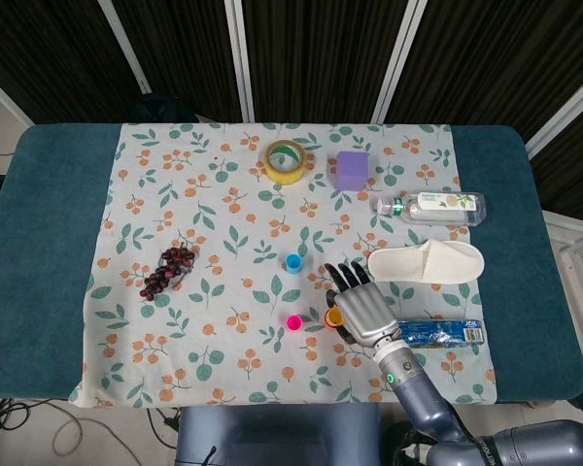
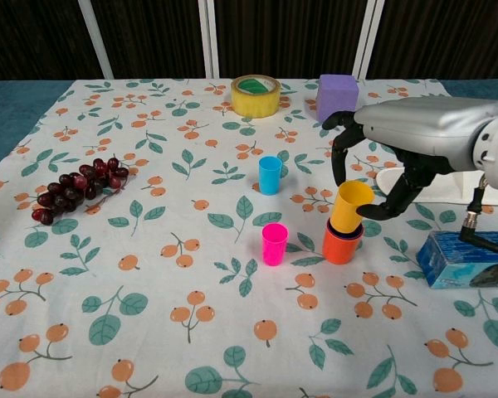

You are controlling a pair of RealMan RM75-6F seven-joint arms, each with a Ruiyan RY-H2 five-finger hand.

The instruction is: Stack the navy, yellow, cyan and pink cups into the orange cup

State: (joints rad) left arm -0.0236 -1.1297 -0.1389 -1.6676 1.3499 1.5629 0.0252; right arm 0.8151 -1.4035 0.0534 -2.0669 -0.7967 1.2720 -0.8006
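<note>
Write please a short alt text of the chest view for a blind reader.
The right hand holds a yellow cup partly lowered into the orange cup on a leaf-patterned cloth. Cyan cup and pink cup stand apart to its left.
</note>
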